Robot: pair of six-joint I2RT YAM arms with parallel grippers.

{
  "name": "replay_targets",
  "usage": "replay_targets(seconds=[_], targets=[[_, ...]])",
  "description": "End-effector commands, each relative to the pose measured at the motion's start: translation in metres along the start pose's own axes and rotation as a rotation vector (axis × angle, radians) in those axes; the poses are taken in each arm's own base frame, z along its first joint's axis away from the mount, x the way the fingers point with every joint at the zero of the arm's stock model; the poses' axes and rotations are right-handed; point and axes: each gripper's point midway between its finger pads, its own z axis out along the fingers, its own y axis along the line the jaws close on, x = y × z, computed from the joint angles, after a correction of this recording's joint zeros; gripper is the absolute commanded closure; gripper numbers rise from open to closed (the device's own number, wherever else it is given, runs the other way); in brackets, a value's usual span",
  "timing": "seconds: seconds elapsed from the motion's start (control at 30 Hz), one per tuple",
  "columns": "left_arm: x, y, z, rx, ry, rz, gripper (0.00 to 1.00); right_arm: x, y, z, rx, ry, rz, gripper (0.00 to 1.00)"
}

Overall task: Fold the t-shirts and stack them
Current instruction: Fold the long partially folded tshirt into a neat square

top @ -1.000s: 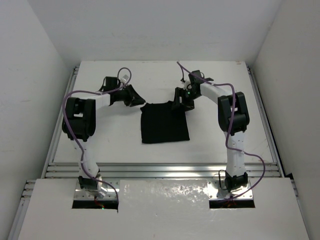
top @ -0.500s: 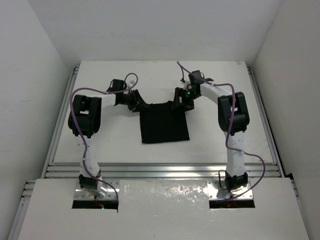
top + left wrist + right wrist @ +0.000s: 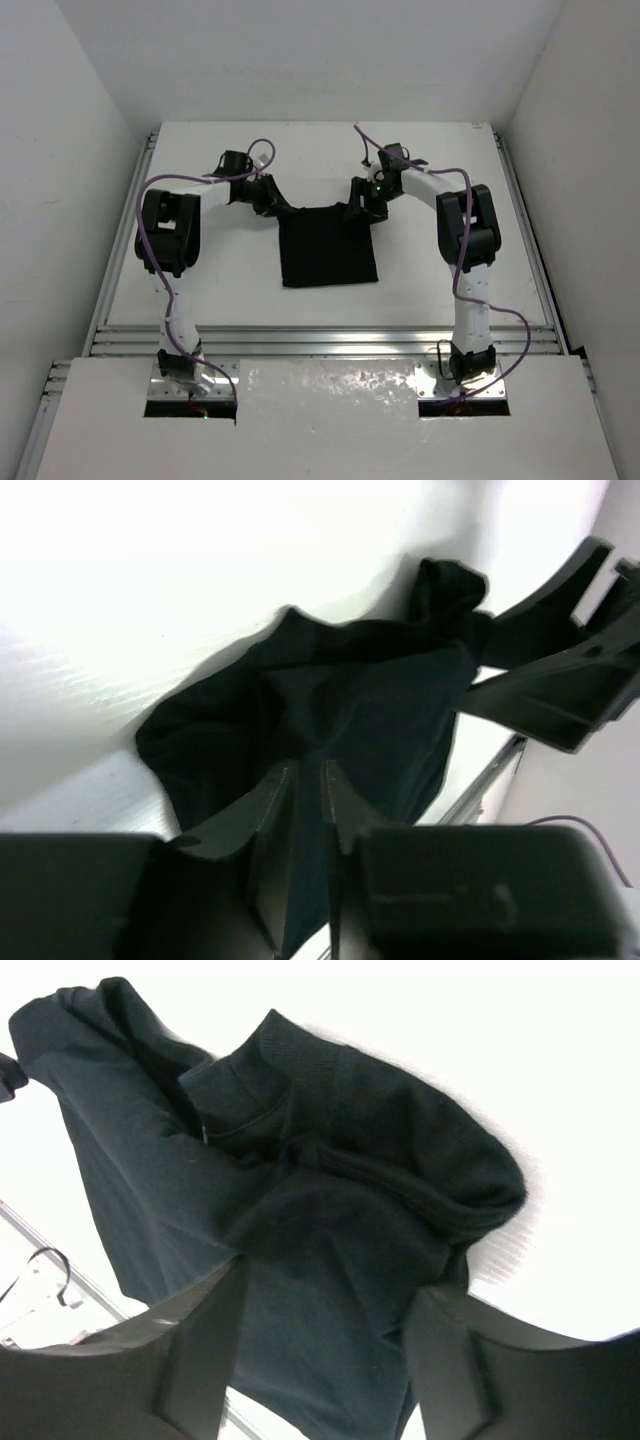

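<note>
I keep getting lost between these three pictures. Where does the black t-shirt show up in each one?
Top camera: the t-shirt lies spread out in the middle of the table.
Left wrist camera: the t-shirt sits in the centre, bunched up.
Right wrist camera: the t-shirt covers most of the picture, crumpled.
Shared landmark: the white table under the cloth shows in all three.
</note>
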Motion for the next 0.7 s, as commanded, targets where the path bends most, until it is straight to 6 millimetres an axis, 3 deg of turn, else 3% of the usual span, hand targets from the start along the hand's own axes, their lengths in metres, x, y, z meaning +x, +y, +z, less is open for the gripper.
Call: replay_targets(seconds=[0.0,0.07,0.13,0.17,0.3,0.43,0.53,0.67], targets=[[-0.016,-0.032,-0.009,0.104,-0.052,0.046,0.88,-0.006,0.02,-0.015,-0.05,-0.035,-0.033,0.41],[-0.017,-0.034,-0.011,0.097,-0.065,0.037,0.88,-0.004,0.019,-0.013,-0.052,-0.031,-0.026,0.49],[-0.019,-0.021,-0.009,0.024,-0.075,0.005,0.82,-0.002,0.017,-0.01,-0.05,-0.039,-0.016,0.49],[-0.02,-0.015,-0.009,-0.012,-0.078,-0.001,0.72,-0.003,0.019,-0.014,-0.051,-0.056,-0.017,0.49],[-0.021,0.005,-0.007,-0.114,-0.075,0.003,0.67,-0.008,0.018,-0.018,-0.036,-0.094,-0.01,0.46],[-0.017,0.014,0.002,-0.113,-0.051,0.009,0.73,-0.008,0.02,-0.021,-0.032,-0.11,-0.016,0.46],[-0.012,0.013,0.013,-0.046,-0.024,0.01,0.83,-0.005,0.02,-0.022,-0.037,-0.105,-0.009,0.47],[-0.02,0.026,0.008,-0.153,-0.074,-0.012,0.89,-0.003,0.007,-0.027,0.05,-0.12,0.034,0.37]])
